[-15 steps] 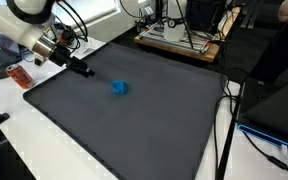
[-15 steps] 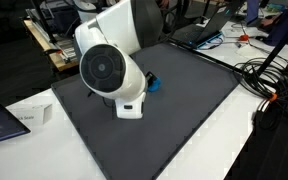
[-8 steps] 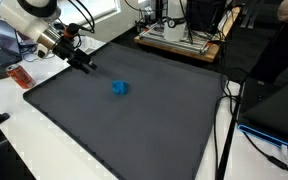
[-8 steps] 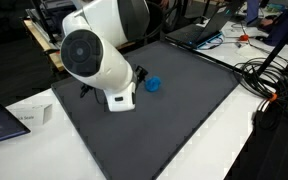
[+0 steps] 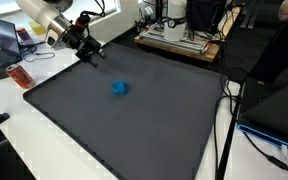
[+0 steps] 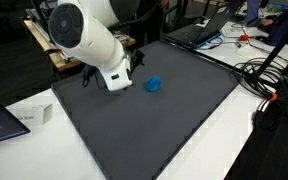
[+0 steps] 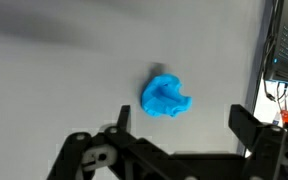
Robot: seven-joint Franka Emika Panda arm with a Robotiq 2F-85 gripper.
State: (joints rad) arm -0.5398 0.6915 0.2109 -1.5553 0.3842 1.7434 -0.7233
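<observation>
A small crumpled blue object (image 5: pixel 120 88) (image 6: pixel 154 85) lies on a dark grey mat (image 5: pixel 134 125) (image 6: pixel 164 130) in both exterior views. My gripper (image 5: pixel 89 55) hangs open and empty above the mat, near the blue object. In an exterior view the white arm (image 6: pixel 89 40) hides most of the gripper (image 6: pixel 134 63). The wrist view looks down on the blue object (image 7: pixel 166 96), which sits on the mat just ahead of the gripper (image 7: pixel 184 125). Its black fingers (image 7: pixel 246 125) stand wide apart with nothing between them.
A red item (image 5: pixel 21 77) and a laptop (image 5: pixel 6 38) sit on the white table beside the mat. A rack of electronics (image 5: pixel 184 35) stands behind it. Black cables (image 5: pixel 229 110) (image 6: pixel 274 90) trail along one side. A white card (image 6: pixel 29 115) lies near a corner.
The arm has lifted away from the blue object. The jaws have stayed wide open. The blue object has not moved.
</observation>
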